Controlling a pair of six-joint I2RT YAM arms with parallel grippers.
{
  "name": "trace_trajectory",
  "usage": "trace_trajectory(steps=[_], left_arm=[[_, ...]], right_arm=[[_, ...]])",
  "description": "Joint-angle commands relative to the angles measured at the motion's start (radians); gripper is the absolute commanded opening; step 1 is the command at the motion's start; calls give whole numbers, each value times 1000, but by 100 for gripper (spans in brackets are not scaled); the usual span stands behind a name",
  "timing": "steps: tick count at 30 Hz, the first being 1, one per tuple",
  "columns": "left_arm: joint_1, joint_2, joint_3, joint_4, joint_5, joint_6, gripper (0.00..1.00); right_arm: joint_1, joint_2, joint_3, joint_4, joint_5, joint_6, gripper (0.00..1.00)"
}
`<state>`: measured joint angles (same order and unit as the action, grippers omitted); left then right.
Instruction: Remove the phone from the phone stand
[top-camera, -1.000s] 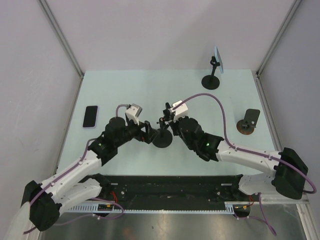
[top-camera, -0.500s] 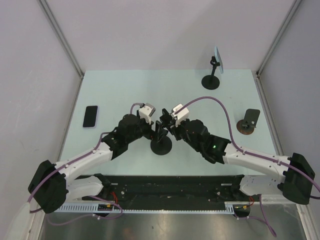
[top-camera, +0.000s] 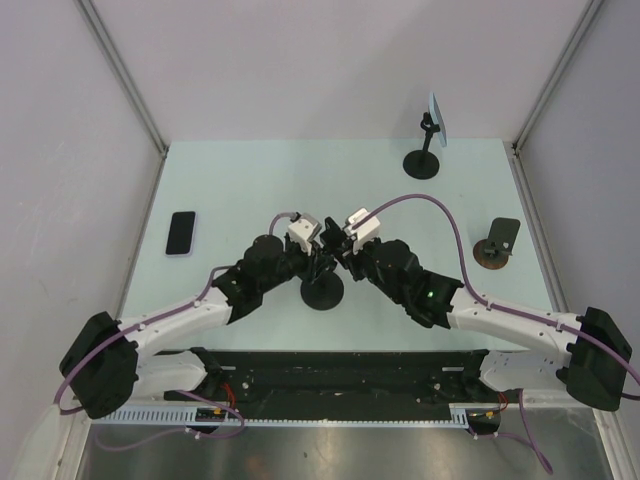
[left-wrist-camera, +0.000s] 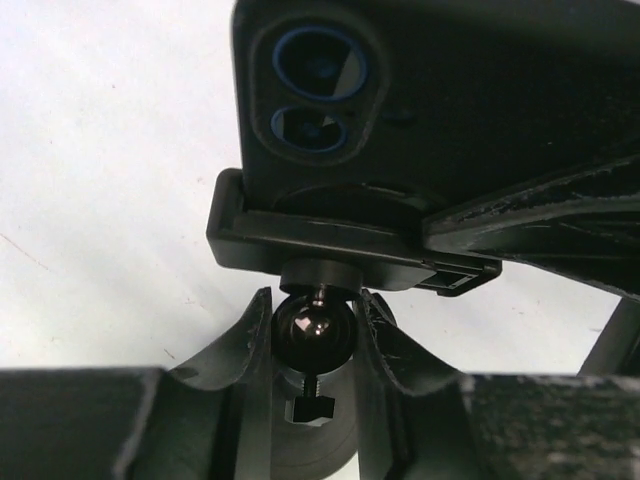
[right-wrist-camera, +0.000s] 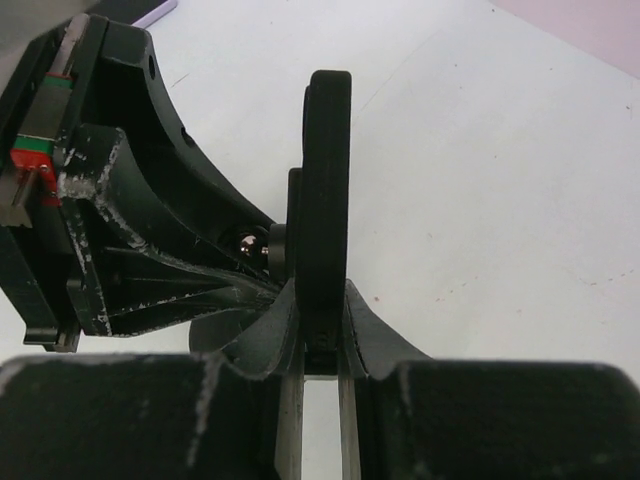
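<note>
Black phone (left-wrist-camera: 450, 100) pinched in right gripper (right-wrist-camera: 320, 310) — left gripper (left-wrist-camera: 315, 325) clamps phone stand (top-camera: 323, 293) ball; spare phone (top-camera: 181, 233) far left.

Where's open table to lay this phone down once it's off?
Widest bare patch: back left, between the spare phone and the tall stand. Another lies between tall stand and small stand. Crowded: the middle, where left gripper and right gripper hold the phone stand and its phone.
</note>
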<state>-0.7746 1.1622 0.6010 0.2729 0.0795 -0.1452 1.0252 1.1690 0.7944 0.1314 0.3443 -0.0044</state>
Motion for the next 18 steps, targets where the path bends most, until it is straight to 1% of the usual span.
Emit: trace_trajectory(steps=[1, 3, 4, 7, 11, 18], left_arm=[[-29, -4, -24, 32, -32, 45, 0], [-43, -1, -30, 34, -32, 41, 0], [-46, 1, -32, 35, -35, 39, 0], [-61, 5, -38, 38, -41, 30, 0], [-77, 4, -41, 43, -52, 21, 0], [-86, 7, -41, 49, -53, 12, 0]], right_arm=[[12, -28, 8, 109, -15, 44, 24], [7, -19, 8, 128, -7, 29, 33], [0, -3, 8, 149, -7, 20, 41], [-16, 32, 8, 191, -11, 6, 50], [-36, 69, 8, 240, -5, 6, 50], [-36, 127, 8, 287, 50, 7, 50]])
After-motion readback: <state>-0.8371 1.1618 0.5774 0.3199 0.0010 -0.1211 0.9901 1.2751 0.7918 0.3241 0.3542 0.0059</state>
